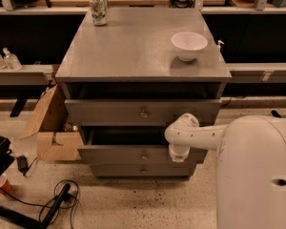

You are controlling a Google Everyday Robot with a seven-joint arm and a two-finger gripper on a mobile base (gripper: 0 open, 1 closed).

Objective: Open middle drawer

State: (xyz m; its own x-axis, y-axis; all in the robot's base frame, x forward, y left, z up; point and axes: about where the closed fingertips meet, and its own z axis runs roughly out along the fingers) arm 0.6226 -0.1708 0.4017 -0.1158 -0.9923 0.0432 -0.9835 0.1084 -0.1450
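Note:
The grey cabinet (133, 51) has three drawers. The middle drawer (119, 154) is pulled out a little past the top one, and its dark inside shows above its front. Its small brass knob (144, 156) is at the middle of the front. The top drawer (109, 112) also stands partly out. The lowest drawer (133, 170) is in. My white arm (195, 135) reaches in from the right. My gripper (177, 157) points down at the right end of the middle drawer's front, right of the knob.
A white bowl (189, 45) and a patterned can (98, 9) stand on the cabinet top. An open cardboard box (50, 128) sits on the floor at the left. Black cables (62, 199) lie on the floor in front. My white body (257, 175) fills the lower right.

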